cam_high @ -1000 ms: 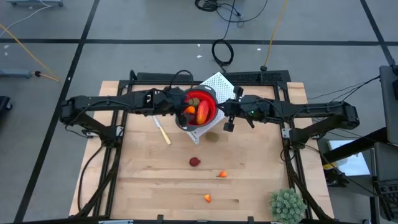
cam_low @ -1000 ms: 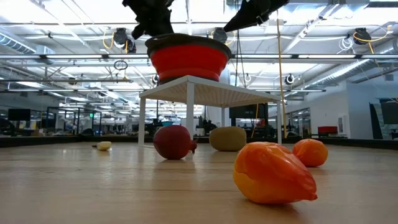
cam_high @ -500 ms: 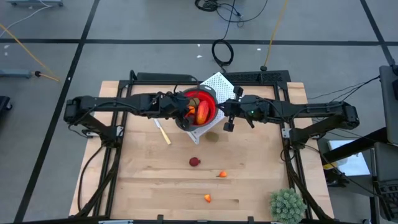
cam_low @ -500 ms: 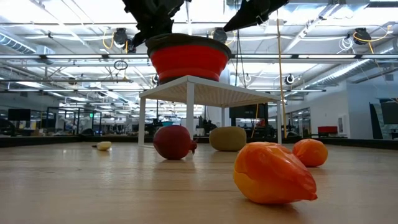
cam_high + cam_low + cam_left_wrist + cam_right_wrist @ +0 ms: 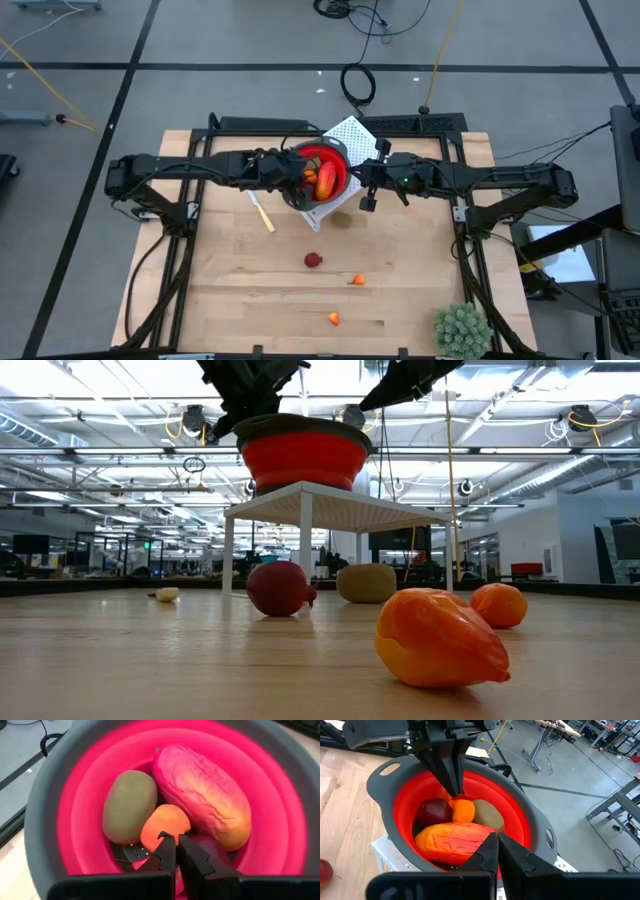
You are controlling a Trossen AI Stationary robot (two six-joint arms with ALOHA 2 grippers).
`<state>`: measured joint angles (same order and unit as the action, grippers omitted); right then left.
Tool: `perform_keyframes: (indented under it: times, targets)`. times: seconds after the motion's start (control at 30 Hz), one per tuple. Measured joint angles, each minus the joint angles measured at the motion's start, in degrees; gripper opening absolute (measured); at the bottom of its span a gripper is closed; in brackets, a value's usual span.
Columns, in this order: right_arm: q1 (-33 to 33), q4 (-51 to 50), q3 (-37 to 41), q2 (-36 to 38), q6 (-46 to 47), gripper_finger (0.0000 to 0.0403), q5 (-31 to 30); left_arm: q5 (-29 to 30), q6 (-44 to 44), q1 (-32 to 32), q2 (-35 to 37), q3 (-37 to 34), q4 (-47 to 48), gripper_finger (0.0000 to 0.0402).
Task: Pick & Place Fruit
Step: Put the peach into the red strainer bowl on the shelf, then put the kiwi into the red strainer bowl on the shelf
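A red bowl (image 5: 322,176) with a grey rim stands on a white stand (image 5: 330,510) at the middle of the table's far edge. In it lie an olive-brown oval (image 5: 129,806), a long red-orange fruit (image 5: 202,795), a small orange fruit (image 5: 165,826) and a dark red ball (image 5: 434,811). My left gripper (image 5: 175,845) is shut and points down into the bowl, its tips at the orange fruit. My right gripper (image 5: 497,840) hangs shut beside the bowl's right rim, holding nothing. On the table rest a dark red ball (image 5: 313,260), an olive oval (image 5: 343,218) and two orange pieces (image 5: 358,280) (image 5: 334,319). My left gripper's shut fingertips (image 5: 454,792) come slanting down from the table's left side and stand right at the top of the small orange fruit (image 5: 463,810). Nothing is between the fingers. I cannot tell whether the tips touch the fruit.
A cream-handled knife (image 5: 262,212) lies left of the stand. A spiky green plant ball (image 5: 461,330) sits at the near right corner. Bare wood lies across the table's near half around the loose fruit.
My left gripper has sunk a little deeper into the bowl and tipped slightly further down, staying shut. The fruit in the bowl and on the table has kept its place.
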<state>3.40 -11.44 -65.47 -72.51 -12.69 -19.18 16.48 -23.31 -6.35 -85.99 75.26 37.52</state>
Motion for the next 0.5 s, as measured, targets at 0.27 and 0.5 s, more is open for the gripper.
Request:
perform_keyframes:
  times: [0.27, 0.5]
  targets:
    - [0.00, -0.02, 0.00, 0.00, 0.00, 0.0001, 0.02, 0.03, -1.23, 0.00, 0.04, 0.00, -0.09, 0.0056]
    - [-0.04, -0.30, 0.00, 0.00, 0.00, 0.0001, 0.07, 0.08, -0.96, -0.55, 1.51, 0.00, -1.21, 0.0103]
